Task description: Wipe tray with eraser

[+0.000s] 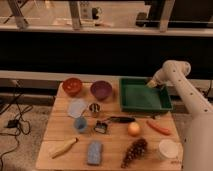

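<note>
Green tray [141, 96] sits right of centre, long side running left-right; gripper [154, 83] hangs over its upper right corner; tan bit at the tip looks like the eraser [150, 85], can't tell if it's clamped; open tray floor lies lower left.

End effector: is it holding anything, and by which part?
Cannot tell. The end effector sits over the tray's far right corner; its tip does not show whether anything is gripped.
</note>
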Robot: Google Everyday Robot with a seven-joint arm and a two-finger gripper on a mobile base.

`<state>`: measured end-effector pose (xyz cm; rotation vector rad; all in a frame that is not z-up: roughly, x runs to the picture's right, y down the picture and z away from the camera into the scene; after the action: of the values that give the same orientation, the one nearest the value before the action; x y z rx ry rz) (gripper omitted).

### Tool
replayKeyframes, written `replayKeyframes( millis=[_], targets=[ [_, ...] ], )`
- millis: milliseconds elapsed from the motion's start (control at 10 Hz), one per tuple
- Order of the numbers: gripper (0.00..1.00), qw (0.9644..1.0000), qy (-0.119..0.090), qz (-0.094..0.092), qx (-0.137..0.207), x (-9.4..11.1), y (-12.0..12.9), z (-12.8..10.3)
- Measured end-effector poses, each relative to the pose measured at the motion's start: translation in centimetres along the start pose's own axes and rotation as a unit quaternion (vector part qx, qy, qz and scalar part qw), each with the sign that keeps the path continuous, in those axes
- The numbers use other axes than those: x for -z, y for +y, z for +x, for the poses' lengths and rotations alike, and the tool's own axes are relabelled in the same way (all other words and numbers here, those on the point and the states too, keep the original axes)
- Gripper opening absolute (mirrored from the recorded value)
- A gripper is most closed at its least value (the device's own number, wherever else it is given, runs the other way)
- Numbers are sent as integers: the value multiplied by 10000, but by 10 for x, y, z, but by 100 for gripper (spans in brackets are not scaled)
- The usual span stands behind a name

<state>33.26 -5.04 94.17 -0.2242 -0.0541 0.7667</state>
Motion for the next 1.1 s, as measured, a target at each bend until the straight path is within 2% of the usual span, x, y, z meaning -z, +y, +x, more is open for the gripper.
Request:
replayKeyframes(
  millis=[300,1100],
  targets=[
    [4,9998,100,-147,52,-12,13,0],
    [4,9988,354,-331,102,-31,26,13]
  ],
)
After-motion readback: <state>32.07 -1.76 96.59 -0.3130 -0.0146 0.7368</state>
